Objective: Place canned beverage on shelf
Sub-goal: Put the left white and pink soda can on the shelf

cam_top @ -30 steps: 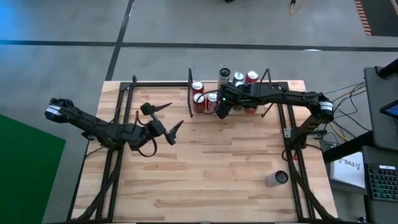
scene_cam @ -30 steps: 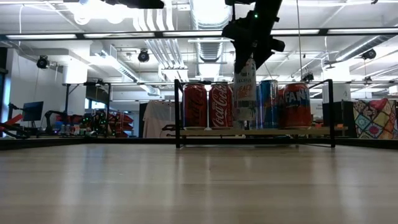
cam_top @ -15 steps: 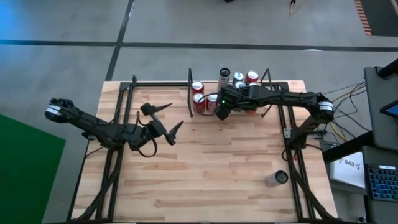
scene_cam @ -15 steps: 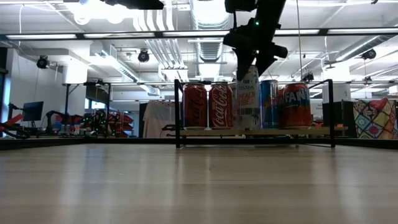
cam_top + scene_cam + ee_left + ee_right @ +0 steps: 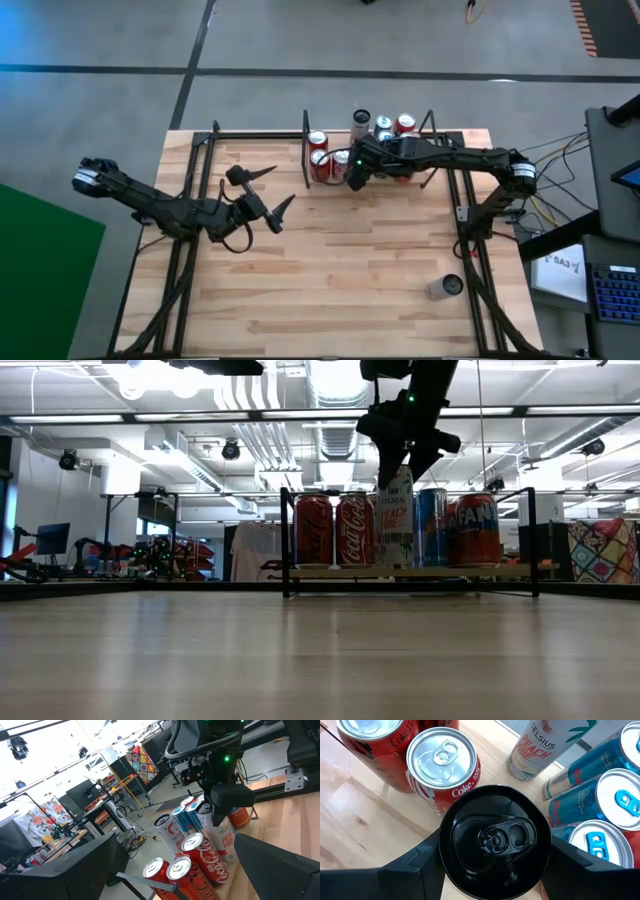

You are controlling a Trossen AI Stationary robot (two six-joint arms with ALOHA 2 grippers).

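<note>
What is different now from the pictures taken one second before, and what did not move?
The right gripper lowered the tall white can with the black lid until it stands on the small light-wood shelf with black metal rails, beside the red cola cans. The jaws remain around the can's top. The left gripper with open jaws, the other shelf cans and the lone can on the table stayed put.

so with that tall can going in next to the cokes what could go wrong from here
1. The tall can, gripped at its top by the right gripper, sits very near the Coke can; a sideways drift could knock it.
2. The blue cans crowd the other side, so opening jaws may bump them.
3. Tall and narrow, it might tip on the shelf if the gripper pulls away unevenly.
</note>
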